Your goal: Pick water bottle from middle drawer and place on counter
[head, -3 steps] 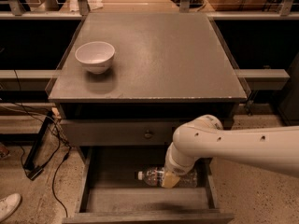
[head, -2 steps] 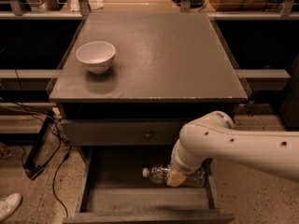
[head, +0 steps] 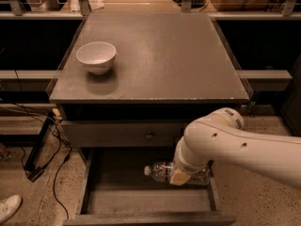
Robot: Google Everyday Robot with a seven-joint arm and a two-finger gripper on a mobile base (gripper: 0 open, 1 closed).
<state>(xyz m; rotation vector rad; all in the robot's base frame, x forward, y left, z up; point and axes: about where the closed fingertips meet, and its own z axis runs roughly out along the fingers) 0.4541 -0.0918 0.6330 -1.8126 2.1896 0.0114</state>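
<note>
Camera view: water bottle beneath gripper

The counter is dull, scuffed grey and the bowl on it is plain white. Over the grey-brown middle drawer, the cream-white arm ends in a tan gripper at the clear water bottle, which has a white cap.

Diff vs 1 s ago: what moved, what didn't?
The gripper, down in the middle drawer at the water bottle, shifted slightly right and up in the camera view. The bottle went with it, so it seems held. The white bowl, the counter and the drawer stayed put.
</note>
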